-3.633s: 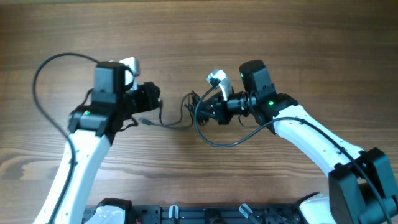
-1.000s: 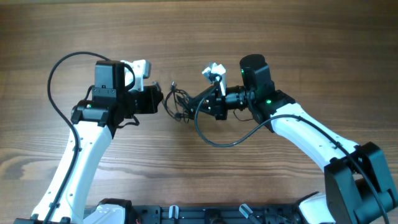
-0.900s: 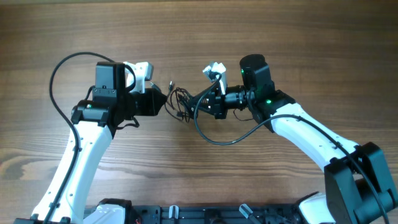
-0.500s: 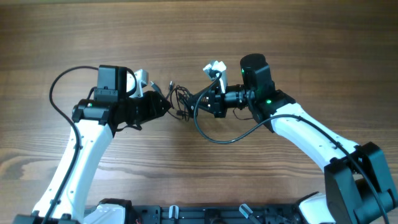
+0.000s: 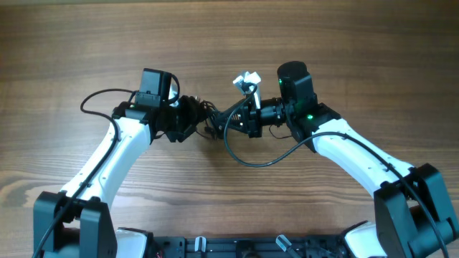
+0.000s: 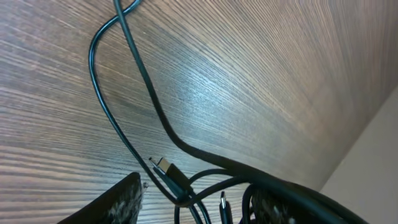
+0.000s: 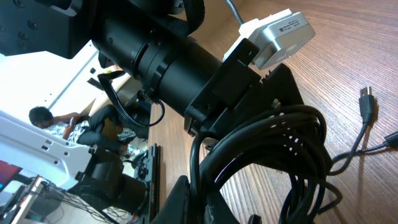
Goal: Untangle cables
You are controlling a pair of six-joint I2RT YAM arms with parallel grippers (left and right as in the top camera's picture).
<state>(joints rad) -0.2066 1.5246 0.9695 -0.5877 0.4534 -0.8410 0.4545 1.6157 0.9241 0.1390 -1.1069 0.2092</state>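
The cables (image 5: 209, 122) are a small black tangle at mid-table, between my two grippers. My left gripper (image 5: 192, 119) is pushed up to the tangle's left side. In the left wrist view it (image 6: 199, 213) stands open, with several thin cords (image 6: 163, 127) and a silver-tipped plug (image 6: 165, 169) running between its fingers (image 6: 121, 202). My right gripper (image 5: 231, 120) is on the tangle's right side. In the right wrist view it (image 7: 208, 200) is shut on a coiled bundle of the cables (image 7: 292, 143), and a loose plug end (image 7: 367, 99) lies on the wood beyond.
The right arm's own thicker cable (image 5: 251, 161) loops over the table below the tangle. The left arm's cable (image 5: 100, 97) arcs at the left. A black rack (image 5: 237, 247) runs along the front edge. The left arm's body (image 7: 174, 59) fills the right wrist view.
The left arm has swung right and turned into the tangle, and its gripper has stayed open. The right arm has held still with its bundle.
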